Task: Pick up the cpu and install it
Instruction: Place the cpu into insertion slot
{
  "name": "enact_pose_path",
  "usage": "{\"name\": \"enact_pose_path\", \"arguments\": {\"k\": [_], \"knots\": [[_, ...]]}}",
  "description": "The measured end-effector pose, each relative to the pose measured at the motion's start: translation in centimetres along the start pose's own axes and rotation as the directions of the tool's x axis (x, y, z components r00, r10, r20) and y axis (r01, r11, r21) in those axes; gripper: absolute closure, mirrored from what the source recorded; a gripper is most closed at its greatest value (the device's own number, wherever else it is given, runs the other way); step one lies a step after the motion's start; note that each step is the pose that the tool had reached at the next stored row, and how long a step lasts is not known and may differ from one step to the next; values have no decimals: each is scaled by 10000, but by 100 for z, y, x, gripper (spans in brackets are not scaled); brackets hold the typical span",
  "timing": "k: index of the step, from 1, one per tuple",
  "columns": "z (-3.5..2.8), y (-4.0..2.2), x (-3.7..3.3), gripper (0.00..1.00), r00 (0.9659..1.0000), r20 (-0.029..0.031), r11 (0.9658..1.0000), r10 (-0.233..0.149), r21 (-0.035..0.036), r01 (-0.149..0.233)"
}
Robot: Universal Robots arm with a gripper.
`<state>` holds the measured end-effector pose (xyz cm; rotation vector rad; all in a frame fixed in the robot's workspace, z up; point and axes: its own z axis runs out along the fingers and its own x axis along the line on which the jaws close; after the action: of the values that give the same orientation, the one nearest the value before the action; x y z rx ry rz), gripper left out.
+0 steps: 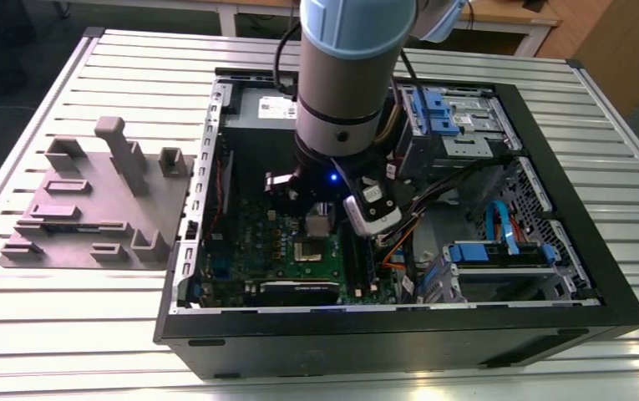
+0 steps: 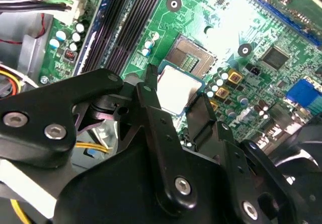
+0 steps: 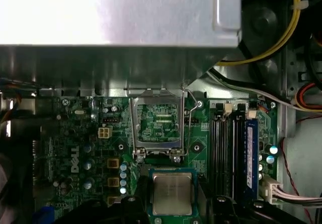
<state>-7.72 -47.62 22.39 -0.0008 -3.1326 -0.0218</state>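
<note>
The cpu is a small silvery square chip held between the two black fingers of my gripper. It hangs just above the green motherboard, beside the open socket with its bare contacts. In the first wrist view the cpu sits between the fingertips of the gripper, below the raised metal socket frame. In the exterior view the gripper reaches down inside the open computer case, over the socket.
Memory slots run beside the socket. Loose cables and blue drive bays fill the case toward the exterior view's right. A grey fixture block stands on the slatted table at the exterior view's left.
</note>
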Motion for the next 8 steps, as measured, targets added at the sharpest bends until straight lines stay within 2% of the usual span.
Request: {"name": "enact_pose_path", "arguments": {"k": [8], "knots": [[128, -38, 37, 53, 10000, -34, 10000, 1, 1, -1]]}}
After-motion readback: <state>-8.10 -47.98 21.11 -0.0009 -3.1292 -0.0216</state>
